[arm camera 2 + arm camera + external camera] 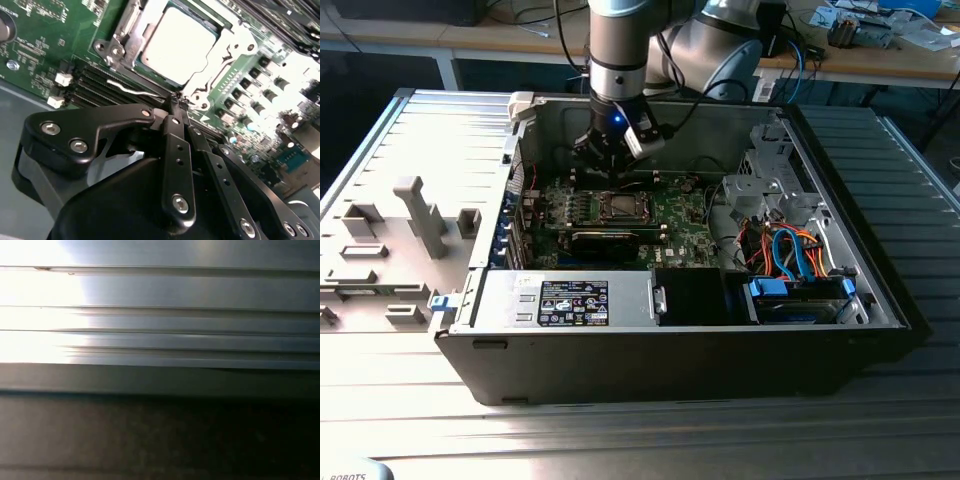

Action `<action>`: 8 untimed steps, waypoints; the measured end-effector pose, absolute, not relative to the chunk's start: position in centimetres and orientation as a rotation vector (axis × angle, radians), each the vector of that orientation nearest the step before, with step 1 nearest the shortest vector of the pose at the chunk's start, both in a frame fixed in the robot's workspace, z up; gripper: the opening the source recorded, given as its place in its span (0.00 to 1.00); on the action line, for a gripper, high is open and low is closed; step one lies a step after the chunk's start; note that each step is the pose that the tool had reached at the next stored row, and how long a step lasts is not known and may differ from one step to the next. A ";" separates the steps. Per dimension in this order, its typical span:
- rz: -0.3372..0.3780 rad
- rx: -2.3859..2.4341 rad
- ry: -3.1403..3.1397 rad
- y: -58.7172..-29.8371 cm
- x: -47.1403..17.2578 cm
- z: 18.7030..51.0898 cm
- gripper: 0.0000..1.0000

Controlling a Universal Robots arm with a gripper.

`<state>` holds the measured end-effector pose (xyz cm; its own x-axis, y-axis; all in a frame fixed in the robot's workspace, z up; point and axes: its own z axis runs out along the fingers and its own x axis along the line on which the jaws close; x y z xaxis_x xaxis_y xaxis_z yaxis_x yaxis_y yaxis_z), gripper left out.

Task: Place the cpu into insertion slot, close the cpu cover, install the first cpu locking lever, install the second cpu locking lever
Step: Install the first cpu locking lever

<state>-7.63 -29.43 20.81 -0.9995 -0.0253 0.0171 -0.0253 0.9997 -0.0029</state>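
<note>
The exterior view shows a grey fixture tray point(395, 240) at the frame's left, then the open computer case point(680, 340) in the middle, with the gripper point(608, 168) poised just above the insertion slot point(620, 207) on the green motherboard point(670, 225). In the second wrist view the fingers point(176, 107) are pressed together, holding nothing. The cpu point(177, 45) sits in the socket at upper centre, framed by the cpu cover point(227, 52).
</note>
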 end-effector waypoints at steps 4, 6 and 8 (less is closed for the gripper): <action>0.008 0.042 -3.124 -29.4 -7.0 20.6 0.11; 0.009 0.042 -3.124 -29.4 -6.8 20.5 0.11; 0.010 0.042 -3.124 -29.4 -6.5 20.4 0.11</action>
<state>-6.51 -29.42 20.37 -0.9995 -0.0269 0.0177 -0.0270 0.9996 -0.0064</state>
